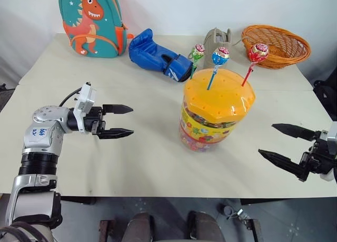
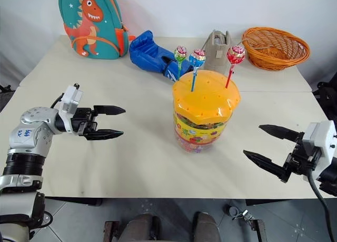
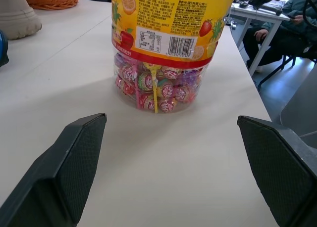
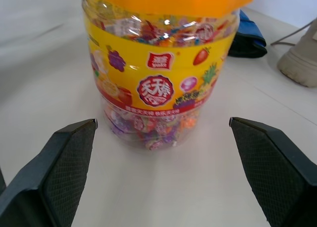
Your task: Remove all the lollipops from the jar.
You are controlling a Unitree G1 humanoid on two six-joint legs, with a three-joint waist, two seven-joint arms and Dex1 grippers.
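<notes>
The jar (image 1: 213, 115), a clear tub with a candy-print label and an orange-yellow holed lid, stands upright on the white table (image 1: 137, 163), right of centre. Three lollipops stick up from the lid: a green one (image 1: 197, 52) on the left, a blue one (image 1: 220, 56) in the middle, a red one (image 1: 258, 52) on the right. My left gripper (image 1: 117, 121) hovers open to the left of the jar, pointing toward it, with nothing between its fingers. My right gripper (image 1: 281, 142) is open and empty to the right of the jar. Both wrist views face the jar (image 3: 163, 44) (image 4: 158, 73) between open fingers.
Along the back of the table stand a teal dinosaur backpack (image 1: 92, 23), a blue boxing glove (image 1: 158, 55), a beige shoe (image 1: 217, 40) and an orange wicker basket (image 1: 276, 44). The table's front edge runs nearer to me than both grippers.
</notes>
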